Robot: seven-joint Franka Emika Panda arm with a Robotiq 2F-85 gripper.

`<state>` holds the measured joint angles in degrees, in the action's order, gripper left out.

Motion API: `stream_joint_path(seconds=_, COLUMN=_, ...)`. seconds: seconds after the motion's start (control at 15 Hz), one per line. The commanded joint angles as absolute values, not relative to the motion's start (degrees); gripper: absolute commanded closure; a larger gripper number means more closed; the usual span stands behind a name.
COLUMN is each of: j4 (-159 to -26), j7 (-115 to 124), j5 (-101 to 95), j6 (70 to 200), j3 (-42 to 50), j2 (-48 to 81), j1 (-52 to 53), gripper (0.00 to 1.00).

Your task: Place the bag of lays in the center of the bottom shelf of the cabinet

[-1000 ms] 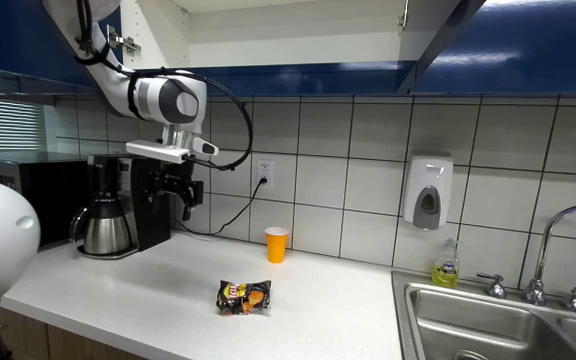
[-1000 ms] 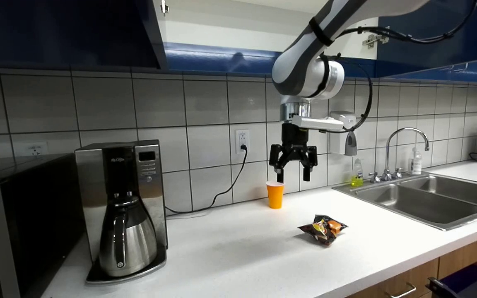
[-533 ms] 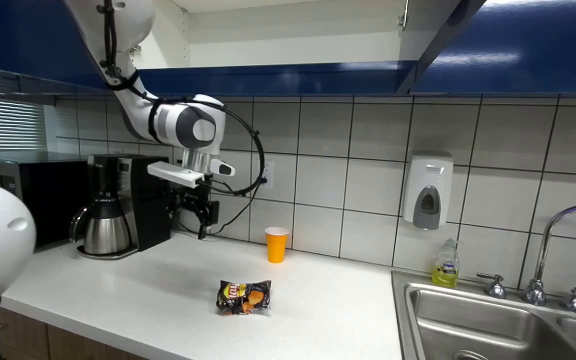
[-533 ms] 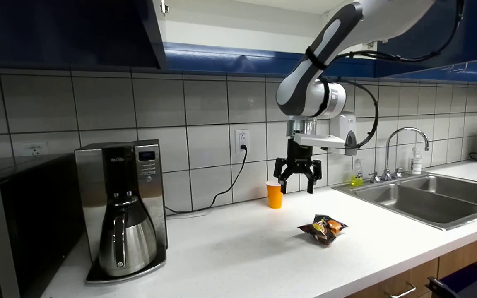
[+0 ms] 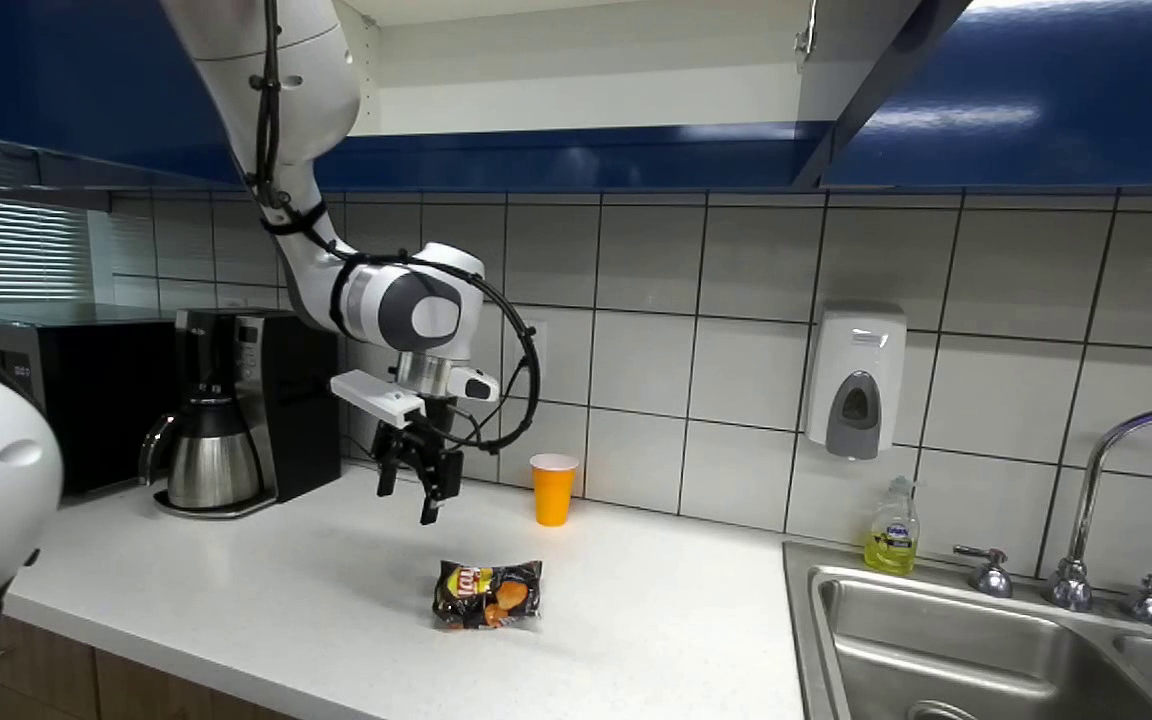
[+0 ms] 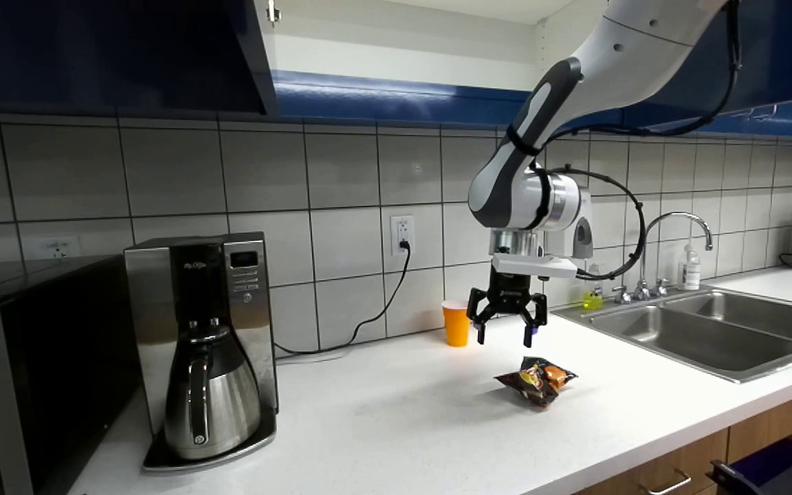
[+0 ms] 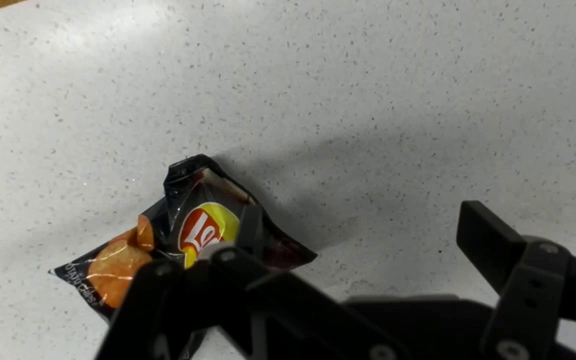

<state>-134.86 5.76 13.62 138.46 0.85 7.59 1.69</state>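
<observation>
The bag of lays [image 5: 488, 596] is a small black packet with orange chips and a yellow-red logo. It lies on the white counter in both exterior views [image 6: 537, 380]. My gripper [image 5: 408, 505] is open and empty, above the counter and apart from the bag; it also shows in an exterior view [image 6: 504, 342]. In the wrist view the bag [image 7: 118, 270] lies at lower left, partly behind one finger of the gripper [image 7: 360, 220]. The blue cabinet [image 5: 576, 160] is open above, with a white interior. The bottom shelf's top face is hidden behind the blue front edge.
An orange cup [image 5: 553, 490] stands by the tiled wall behind the bag. A coffee maker [image 6: 210, 344] and a microwave [image 6: 45, 357] stand on one side. A sink [image 5: 936, 630], faucet [image 5: 1096, 480] and dish soap [image 5: 893, 530] are on the other. A soap dispenser [image 5: 856, 382] hangs on the wall.
The arm and gripper have moved down and to the right in both exterior views, closer to the counter and the bag. The gripper stays open. The bag has not moved.
</observation>
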Motion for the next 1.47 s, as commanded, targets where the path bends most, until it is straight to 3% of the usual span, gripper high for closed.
stream_joint_path(seconds=0.0, j4=-134.57, j7=9.78, j5=15.34, j6=141.52, j3=1.15, j2=9.91, j1=0.31, gripper=0.0)
stream_joint_path(seconds=1.4, j4=-136.35, j7=35.47, j5=14.4, j6=152.42, j3=7.89, j2=15.41, j1=0.68, gripper=0.0)
